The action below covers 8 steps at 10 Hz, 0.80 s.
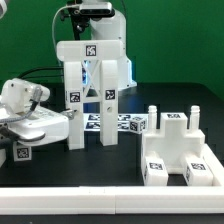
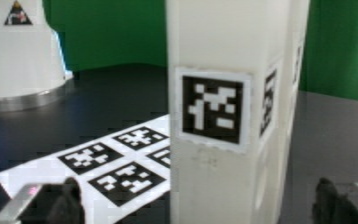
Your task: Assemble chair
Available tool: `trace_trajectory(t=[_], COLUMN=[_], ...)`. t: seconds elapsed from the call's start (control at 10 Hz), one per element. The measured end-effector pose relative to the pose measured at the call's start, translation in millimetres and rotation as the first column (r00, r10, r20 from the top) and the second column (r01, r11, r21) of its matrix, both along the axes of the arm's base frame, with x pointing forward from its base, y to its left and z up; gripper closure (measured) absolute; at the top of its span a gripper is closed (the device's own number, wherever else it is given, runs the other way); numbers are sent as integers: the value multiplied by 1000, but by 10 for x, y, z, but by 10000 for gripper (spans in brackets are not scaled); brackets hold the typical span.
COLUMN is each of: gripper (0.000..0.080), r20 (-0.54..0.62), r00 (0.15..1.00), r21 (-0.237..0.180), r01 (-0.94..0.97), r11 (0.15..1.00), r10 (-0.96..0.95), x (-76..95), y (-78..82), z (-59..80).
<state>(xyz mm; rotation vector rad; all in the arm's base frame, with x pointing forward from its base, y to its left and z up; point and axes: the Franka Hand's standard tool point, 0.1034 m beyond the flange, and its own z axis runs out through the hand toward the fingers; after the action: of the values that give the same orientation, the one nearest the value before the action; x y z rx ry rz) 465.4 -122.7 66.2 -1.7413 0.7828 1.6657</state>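
Note:
The part-built chair (image 1: 92, 88) stands upright in the middle of the table, a tall white frame with square tags on its posts. In the wrist view one of its posts (image 2: 224, 100), with a black-and-white tag, fills the middle. My gripper (image 2: 194, 205) is open. Its dark fingertips (image 2: 44, 205) stand on either side of the post with a gap on each side. In the exterior view the gripper (image 1: 74, 128) reaches in low from the left to the frame's left post. Another white chair piece (image 1: 175, 148) with raised pegs lies at the exterior view's right.
The marker board (image 1: 118, 122) lies flat on the black table behind the frame's feet and also shows in the wrist view (image 2: 119, 160). The robot's white base (image 1: 100, 45) stands at the back. The arm's body (image 1: 25, 110) fills the exterior view's left.

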Motion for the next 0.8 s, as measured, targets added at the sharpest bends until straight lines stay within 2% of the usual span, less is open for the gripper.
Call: trace_trajectory(t=[0.3,0.6,0.8], gripper=[150,150,150], r20=[-45,-128,-100], r00=[999,985,972], r21=[-13,-119,-146], r01=[17,98,195], r11=[1000,988,970], r10=[-17,-113,-211], x=[-10,133,199], y=[-1,62,99], z=[2,-55,-111])
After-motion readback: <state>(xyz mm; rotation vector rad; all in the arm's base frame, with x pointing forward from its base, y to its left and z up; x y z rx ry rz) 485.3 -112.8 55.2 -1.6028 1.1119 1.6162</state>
